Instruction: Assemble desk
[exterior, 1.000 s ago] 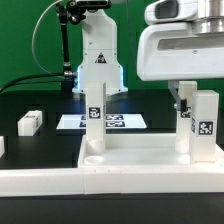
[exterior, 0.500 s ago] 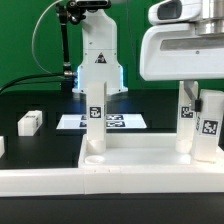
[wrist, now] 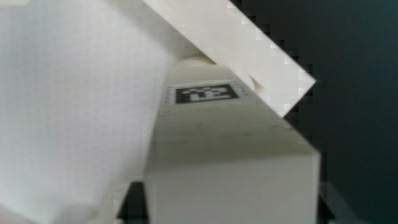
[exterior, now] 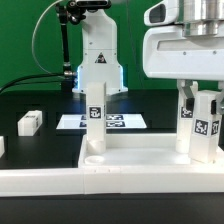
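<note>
The white desk panel (exterior: 135, 160) lies at the front of the exterior view. One tagged white leg (exterior: 95, 122) stands upright in its far corner on the exterior view's left. At the right end my gripper (exterior: 200, 98) is shut on another tagged leg (exterior: 206, 128), which stands tilted on the panel's right corner. A third tagged leg (exterior: 184, 120) stands just behind it. In the wrist view the held leg (wrist: 222, 150) fills the space between my dark fingers (wrist: 125, 205), with its tag facing the camera and the panel's rim (wrist: 231, 45) beyond it.
Two loose white legs lie on the black table at the exterior view's left (exterior: 30, 122) (exterior: 2, 145). The marker board (exterior: 125, 122) lies behind the panel, in front of the robot base (exterior: 97, 65). A long white rail (exterior: 40, 180) runs along the front.
The held leg leaned slightly half a second ago and still leans now. Its tag has shifted a little, and my gripper has moved slightly with it.
</note>
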